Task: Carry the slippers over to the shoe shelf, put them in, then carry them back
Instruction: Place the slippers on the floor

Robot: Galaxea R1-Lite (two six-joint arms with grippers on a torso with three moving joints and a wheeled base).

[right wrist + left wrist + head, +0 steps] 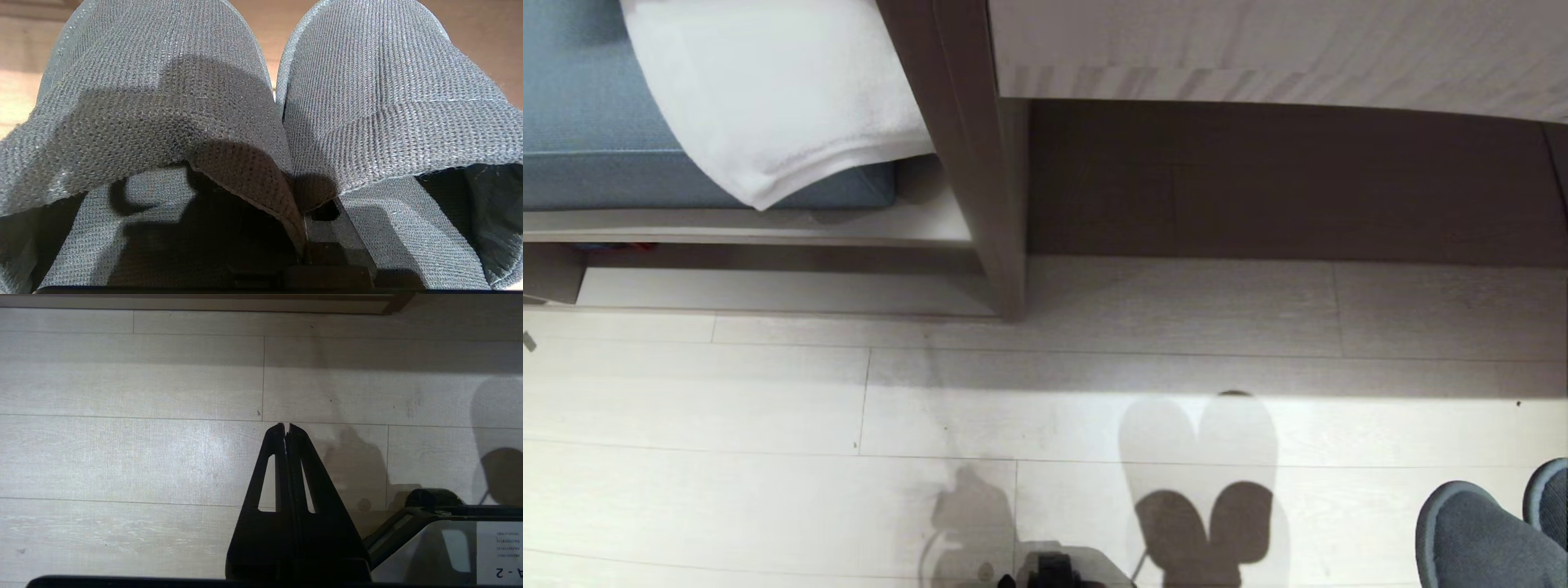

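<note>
The slippers (pixel 367 94), a dark grey-blue fabric pair, hang side by side with their toes pointing away from the right wrist camera. My right gripper (pixel 304 232) is shut on their two inner upper edges, pinched together. In the head view the slippers (pixel 1478 539) show at the bottom right, above the floor, and they cast a shadow on the boards. The shoe shelf (pixel 768 292) is the low cubby at the left, under the bench, with a pale bottom board. My left gripper (pixel 286 426) is shut and holds nothing, pointing at the pale floor.
A blue cushion (pixel 596 122) and a white towel (pixel 768 98) lie on the bench above the cubby. A taupe upright panel (pixel 980 180) divides it from the pale desk counter (pixel 1258 49) and the dark recess beneath. My base (pixel 1054 572) shows at the bottom edge.
</note>
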